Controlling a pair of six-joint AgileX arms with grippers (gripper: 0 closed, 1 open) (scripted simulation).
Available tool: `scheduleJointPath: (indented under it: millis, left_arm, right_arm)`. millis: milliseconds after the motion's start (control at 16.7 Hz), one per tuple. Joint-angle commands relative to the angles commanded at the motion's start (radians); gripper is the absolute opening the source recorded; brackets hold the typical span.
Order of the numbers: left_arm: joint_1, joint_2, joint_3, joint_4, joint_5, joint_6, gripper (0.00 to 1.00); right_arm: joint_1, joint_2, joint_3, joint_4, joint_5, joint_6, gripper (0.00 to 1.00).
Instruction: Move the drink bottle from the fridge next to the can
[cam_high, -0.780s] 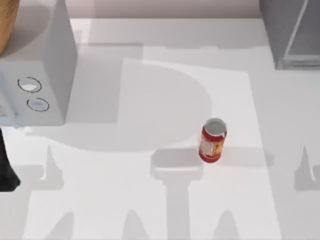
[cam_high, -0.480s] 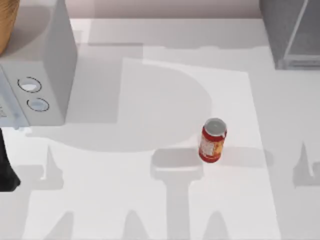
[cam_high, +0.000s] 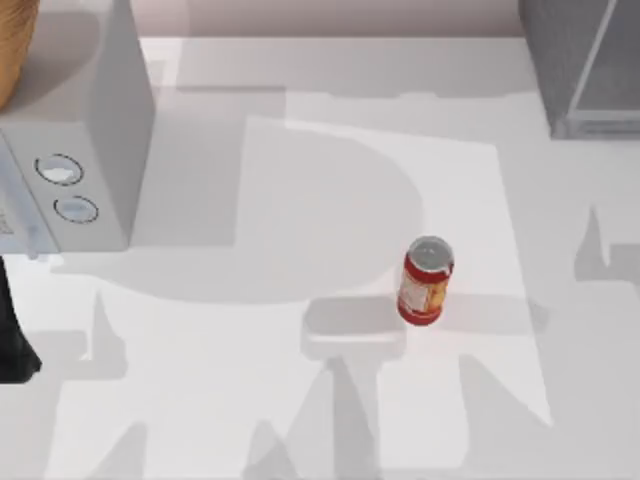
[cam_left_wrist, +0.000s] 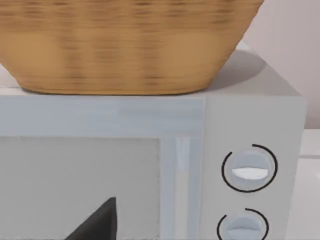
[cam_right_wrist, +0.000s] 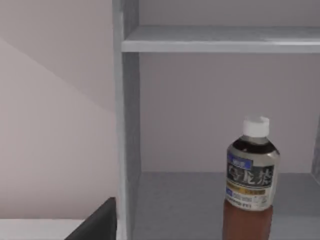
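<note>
drink bottle (cam_right_wrist: 251, 182) upright on fridge (cam_right_wrist: 127, 125) shelf, can (cam_high: 426, 280) waiting on table; pincer spread impossible to tell; risk of tipping bottle on clumsy reach.

One can (cam_high: 426, 281), red with a silver top, stands on the table (cam_high: 300, 400) right of its middle; one drink bottle (cam_right_wrist: 251, 182), brown with a white cap, stands upright inside the one fridge (cam_high: 580, 65) at the table's far right corner, below one shelf (cam_right_wrist: 220, 39). One white box (cam_high: 75, 150) with two round dials (cam_left_wrist: 248, 168) sits at the table's left edge, bearing one woven basket (cam_left_wrist: 125, 45).
</note>
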Motion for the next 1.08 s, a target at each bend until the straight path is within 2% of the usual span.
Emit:
scheduleJointPath:
  millis: [600, 840, 1080]
  left_arm:
    - [0.0, 0.0, 0.0, 0.0, 0.0, 0.0, 1.0]
    - [0.0, 0.0, 0.0, 0.0, 0.0, 0.0, 1.0]
    - [0.0, 0.0, 0.0, 0.0, 0.0, 0.0, 1.0]
  right_arm:
    - [-0.108, 1.087, 0.438, 0.549, -0.089, 0.006, 1.0]
    - [-0.132, 1.311, 0.541, 0.679, -0.112, 0.005, 1.0]
    - [-0.138, 1.367, 0.569, 0.714, -0.118, 0.005, 1.0]
